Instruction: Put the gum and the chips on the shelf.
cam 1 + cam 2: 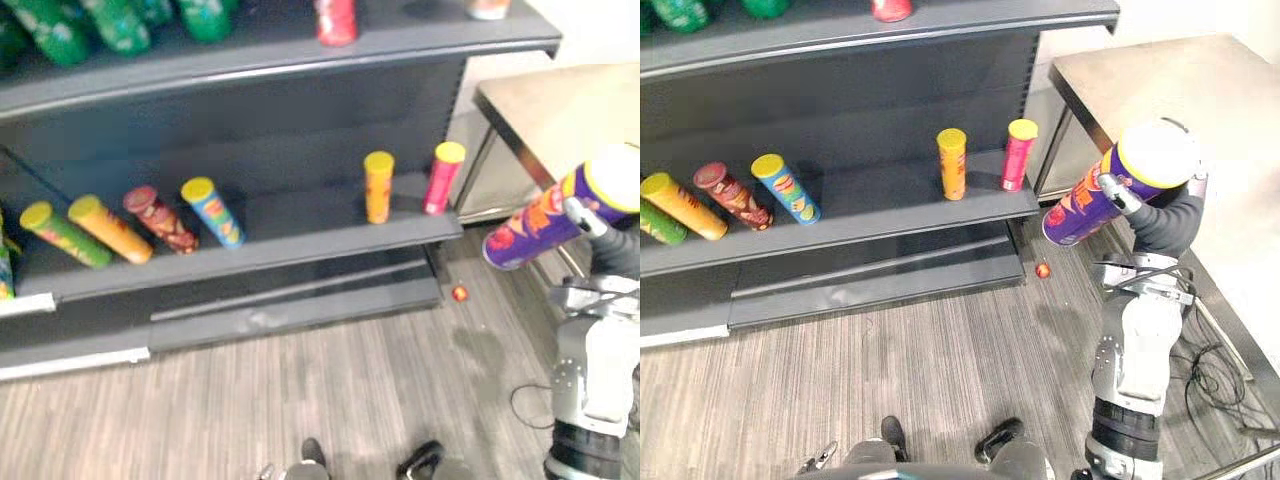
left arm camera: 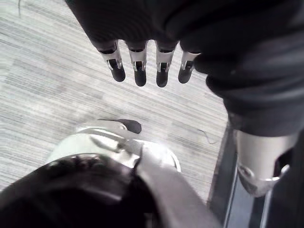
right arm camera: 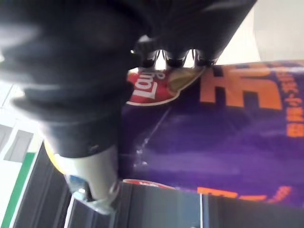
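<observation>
A purple chips can [image 1: 1087, 204] with a yellow lid is held tilted in the air, right of the shelf's end and above the floor. My right hand [image 1: 1163, 222] is shut on it; its fingers [image 3: 172, 58] lie across the purple wall [image 3: 223, 142] in the right wrist view. The middle shelf board [image 1: 300, 246] carries an upright orange can [image 1: 378, 186] and an upright pink can [image 1: 442, 178] near its right end. A small red round thing [image 1: 459, 293] lies on the floor below that end. My left hand [image 2: 138, 64] hangs over the floor with straight fingers, holding nothing.
Several cans stand upright on the middle shelf's left half, among them a blue one [image 1: 213, 211] and a dark red one [image 1: 160, 219]. The top shelf [image 1: 400, 45] holds green cans and a red can [image 1: 335, 20]. A metal table [image 1: 560, 105] stands at the right.
</observation>
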### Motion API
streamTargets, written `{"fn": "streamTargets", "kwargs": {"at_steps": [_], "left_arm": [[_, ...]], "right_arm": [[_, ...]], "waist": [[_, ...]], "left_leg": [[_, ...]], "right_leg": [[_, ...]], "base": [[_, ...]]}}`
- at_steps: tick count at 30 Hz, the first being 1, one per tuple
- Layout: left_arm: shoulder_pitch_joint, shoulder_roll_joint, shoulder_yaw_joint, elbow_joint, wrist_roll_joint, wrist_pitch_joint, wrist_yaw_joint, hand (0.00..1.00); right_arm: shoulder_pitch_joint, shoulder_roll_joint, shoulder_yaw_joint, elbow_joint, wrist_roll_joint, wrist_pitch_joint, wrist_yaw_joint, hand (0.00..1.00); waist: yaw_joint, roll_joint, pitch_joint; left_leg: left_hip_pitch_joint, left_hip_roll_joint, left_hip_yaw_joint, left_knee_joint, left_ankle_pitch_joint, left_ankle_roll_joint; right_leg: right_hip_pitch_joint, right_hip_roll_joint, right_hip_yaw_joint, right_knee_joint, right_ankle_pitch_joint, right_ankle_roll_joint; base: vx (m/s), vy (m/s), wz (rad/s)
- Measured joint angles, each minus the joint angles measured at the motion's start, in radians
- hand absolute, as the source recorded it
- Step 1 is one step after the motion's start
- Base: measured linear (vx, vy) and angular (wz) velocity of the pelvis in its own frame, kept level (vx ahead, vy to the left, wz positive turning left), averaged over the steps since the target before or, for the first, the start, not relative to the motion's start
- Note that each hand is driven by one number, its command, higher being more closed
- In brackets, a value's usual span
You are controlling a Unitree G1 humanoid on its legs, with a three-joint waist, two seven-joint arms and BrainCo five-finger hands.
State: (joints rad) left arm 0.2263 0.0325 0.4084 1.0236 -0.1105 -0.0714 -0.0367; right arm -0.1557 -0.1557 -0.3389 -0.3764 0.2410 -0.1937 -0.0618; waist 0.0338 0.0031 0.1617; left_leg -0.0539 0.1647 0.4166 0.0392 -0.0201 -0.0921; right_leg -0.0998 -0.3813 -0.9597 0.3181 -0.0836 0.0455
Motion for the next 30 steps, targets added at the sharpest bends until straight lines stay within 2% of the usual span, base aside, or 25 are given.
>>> {"fn": "streamTargets", "kwargs": {"at_steps": [4, 9, 13, 18, 22, 25, 27, 30], "left_arm": [[-0.012, 0.018, -0.001, 0.000, 0.008, 0.001, 0.025, 0.00], [-0.037, 0.022, 0.000, 0.001, 0.007, -0.001, 0.031, 0.00], [-0.038, 0.020, 0.000, -0.006, 0.007, -0.005, 0.030, 0.00], [-0.039, 0.019, 0.001, -0.009, 0.006, -0.005, 0.027, 0.00], [-0.043, 0.020, 0.003, -0.040, -0.003, -0.007, 0.016, 0.00], [-0.047, 0.020, 0.005, -0.051, -0.006, -0.009, 0.009, 0.00], [-0.046, 0.020, 0.007, -0.051, -0.043, -0.009, 0.009, 0.00], [-0.043, 0.020, 0.007, -0.057, -0.071, -0.012, 0.009, 0.00]], "right_arm": [[0.003, 0.004, 0.003, -0.003, -0.027, 0.001, -0.020, 1.00], [0.007, 0.010, 0.018, -0.002, -0.045, 0.007, -0.021, 1.00], [0.023, 0.010, 0.032, 0.001, -0.044, 0.007, -0.019, 1.00], [0.023, 0.010, 0.035, 0.003, -0.044, 0.007, -0.010, 1.00], [0.019, 0.010, 0.048, 0.018, -0.043, 0.007, 0.005, 1.00], [-0.005, 0.010, 0.081, 0.048, -0.043, 0.008, 0.007, 1.00], [-0.034, 0.006, 0.124, 0.079, -0.044, 0.010, 0.010, 1.00], [-0.039, 0.005, 0.166, 0.084, -0.045, 0.014, 0.024, 1.00]], "waist": [[0.001, -0.009, 0.015], [0.010, -0.025, 0.042], [0.007, -0.024, 0.044], [0.014, -0.030, 0.051], [0.027, -0.049, 0.067], [0.035, -0.058, 0.082], [0.060, -0.056, 0.097], [0.070, -0.053, 0.099]], "left_leg": [[-0.027, -0.025, -0.005, 0.041, -0.029, 0.030], [-0.030, -0.021, 0.015, 0.047, -0.038, 0.025], [-0.026, -0.009, 0.013, 0.018, -0.016, 0.024], [-0.014, -0.010, 0.010, 0.004, -0.005, 0.023], [-0.033, -0.006, 0.000, 0.022, -0.012, 0.020], [-0.069, 0.009, -0.020, 0.103, -0.053, 0.024], [-0.100, 0.042, -0.024, 0.210, -0.118, 0.025], [-0.116, 0.066, -0.053, 0.306, -0.198, 0.035]], "right_leg": [[0.001, -0.034, 0.004, 0.008, 0.024, 0.005], [-0.016, -0.018, 0.032, -0.012, 0.039, 0.002], [-0.019, 0.005, 0.037, -0.023, 0.040, -0.001], [-0.018, 0.008, 0.040, -0.022, 0.040, -0.001], [-0.017, 0.008, 0.039, -0.023, 0.040, -0.001], [-0.011, 0.012, 0.038, -0.024, 0.040, 0.000], [0.014, 0.018, 0.038, -0.031, 0.044, 0.005], [0.047, 0.012, 0.036, -0.011, 0.070, 0.013]], "base": [[-0.07, 0.153, 0.09], [-0.05, 0.079, -0.13], [0.01, 0.009, -0.02], [0.05, 0.025, 0.03], [0.01, 0.028, 0.07], [-0.01, 0.040, 0.12], [-0.03, 0.078, -0.07], [-0.02, 0.110, 0.12]]}}
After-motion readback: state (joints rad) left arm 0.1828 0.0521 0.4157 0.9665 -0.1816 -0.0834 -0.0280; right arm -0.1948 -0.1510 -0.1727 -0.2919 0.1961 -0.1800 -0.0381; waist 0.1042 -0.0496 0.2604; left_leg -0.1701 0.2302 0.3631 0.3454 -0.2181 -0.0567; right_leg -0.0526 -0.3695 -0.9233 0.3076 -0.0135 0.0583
